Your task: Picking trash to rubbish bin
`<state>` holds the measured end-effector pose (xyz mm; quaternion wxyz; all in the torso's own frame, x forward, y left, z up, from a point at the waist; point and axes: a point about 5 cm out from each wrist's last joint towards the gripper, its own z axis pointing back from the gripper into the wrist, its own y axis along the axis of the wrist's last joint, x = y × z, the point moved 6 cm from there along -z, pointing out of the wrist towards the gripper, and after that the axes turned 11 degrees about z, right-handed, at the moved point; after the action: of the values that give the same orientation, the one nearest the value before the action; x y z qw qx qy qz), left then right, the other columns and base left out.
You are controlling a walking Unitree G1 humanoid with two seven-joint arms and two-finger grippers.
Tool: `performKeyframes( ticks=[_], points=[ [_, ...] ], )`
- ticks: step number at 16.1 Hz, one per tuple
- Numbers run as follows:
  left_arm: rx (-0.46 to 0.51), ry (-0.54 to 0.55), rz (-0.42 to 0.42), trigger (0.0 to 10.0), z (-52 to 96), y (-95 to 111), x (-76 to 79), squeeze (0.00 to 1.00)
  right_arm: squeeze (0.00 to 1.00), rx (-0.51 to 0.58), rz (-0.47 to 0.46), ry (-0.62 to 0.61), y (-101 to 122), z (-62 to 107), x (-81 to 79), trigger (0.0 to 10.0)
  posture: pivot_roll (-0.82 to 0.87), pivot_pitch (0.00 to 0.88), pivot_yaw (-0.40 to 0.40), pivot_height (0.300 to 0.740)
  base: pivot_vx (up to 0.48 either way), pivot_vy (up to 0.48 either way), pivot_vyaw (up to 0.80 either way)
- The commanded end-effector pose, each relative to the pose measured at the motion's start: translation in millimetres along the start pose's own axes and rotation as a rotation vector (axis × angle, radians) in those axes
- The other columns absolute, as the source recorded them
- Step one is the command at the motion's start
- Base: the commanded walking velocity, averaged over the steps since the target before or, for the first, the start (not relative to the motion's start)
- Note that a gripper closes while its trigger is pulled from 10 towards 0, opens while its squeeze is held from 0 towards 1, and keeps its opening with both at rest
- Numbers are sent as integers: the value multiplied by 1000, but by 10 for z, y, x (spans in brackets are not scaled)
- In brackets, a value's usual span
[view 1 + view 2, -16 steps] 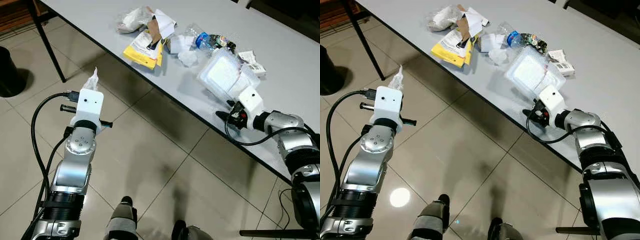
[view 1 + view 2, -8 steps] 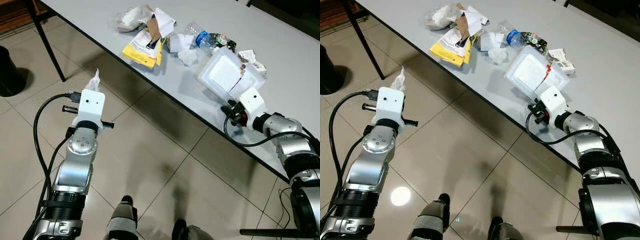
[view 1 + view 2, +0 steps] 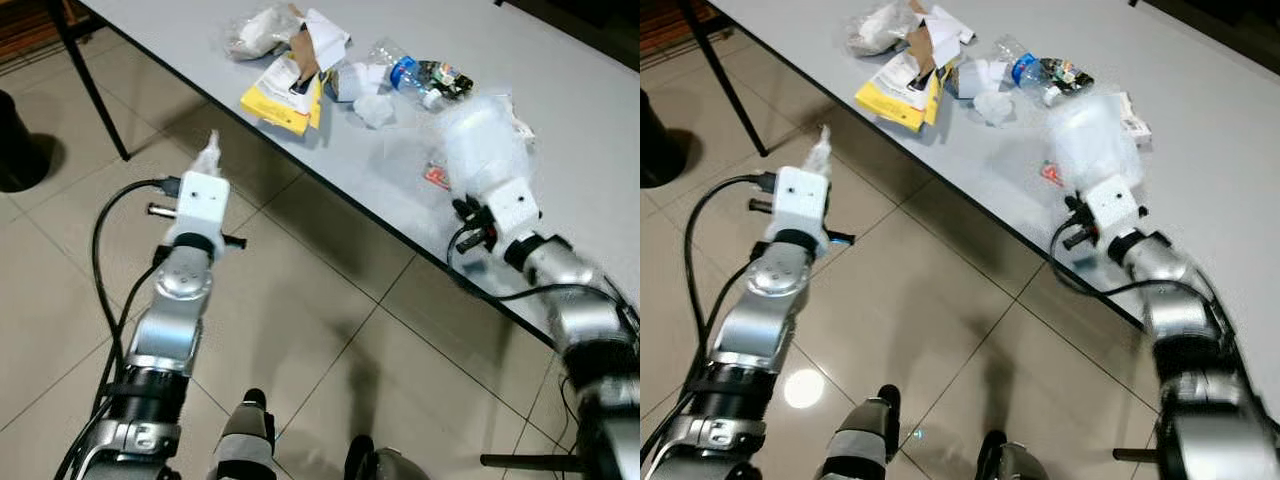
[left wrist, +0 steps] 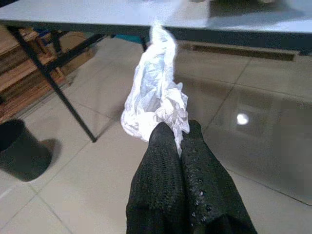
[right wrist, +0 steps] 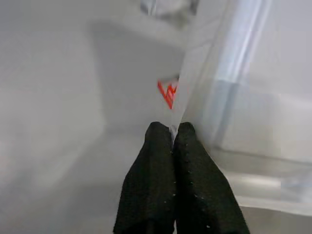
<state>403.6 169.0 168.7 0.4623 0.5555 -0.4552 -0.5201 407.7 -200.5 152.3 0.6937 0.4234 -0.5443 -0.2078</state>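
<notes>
Right claw (image 5: 171, 132) pinches the blurred clear plastic container (image 3: 478, 140); left claw (image 4: 176, 132) clamps crumpled white plastic (image 4: 155, 92).

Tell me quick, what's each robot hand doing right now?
Left gripper: shut on a crumpled white tissue, held over the floor.
Right gripper: shut on the edge of a clear plastic container at the table.

Grey table (image 3: 560, 60), black legs; glossy beige tile floor (image 3: 300, 330).
</notes>
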Motion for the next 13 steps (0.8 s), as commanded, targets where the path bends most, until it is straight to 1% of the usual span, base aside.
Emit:
performKeyframes(
  ticks=[1, 2, 3, 4, 6, 9, 10, 11, 12, 13],
  points=[
    [4, -39, 7, 0, -15, -7, 118, 0, 0, 39, -16, -81, 102, 72, 140, 0, 330, 180, -98, 740, 0, 0, 0],
    [14, -59, 18, 0, -28, 12, 173, 0, 0, 74, -16, -121, 214, 119, 179, 0, 320, 170, -94, 740, 0, 0, 0],
    [32, -97, 31, 0, -41, 50, 273, 0, 0, 120, -26, -177, 369, 190, 244, 0, 289, 147, -86, 740, 0, 0, 0],
    [41, -122, 41, 0, -47, 70, 339, 0, 0, 141, -26, -207, 450, 239, 274, 0, 284, 143, -86, 740, 0, 0, 0],
    [101, -209, 50, 0, -20, 197, 550, 0, 0, 185, -29, -251, 656, 397, 230, 0, 243, 113, -77, 740, 0, 0, 0],
    [182, -296, 62, 0, 42, 369, 760, 0, 0, 207, -63, -288, 807, 585, 106, 0, 209, 91, -76, 740, 0, 0, 0],
    [212, -331, 78, 275, 77, 440, 854, 0, 0, 207, -96, -312, 846, 656, 22, 0, 199, 86, -74, 740, 0, 0, 0],
    [240, -367, 104, 784, 120, 523, 954, 0, 0, 190, -128, -352, 851, 736, -59, 0, 192, 81, -76, 740, 0, 0, 0],
    [243, -382, 133, 1529, 134, 568, 1005, 0, 0, 169, -186, -390, 836, 795, -94, 0, 187, 80, -76, 740, 0, 0, 0],
    [255, -394, 146, 2118, 150, 627, 1045, 0, 0, 148, -207, -415, 829, 857, -134, 0, 182, 76, -75, 740, 0, 0, 0]
  ],
)
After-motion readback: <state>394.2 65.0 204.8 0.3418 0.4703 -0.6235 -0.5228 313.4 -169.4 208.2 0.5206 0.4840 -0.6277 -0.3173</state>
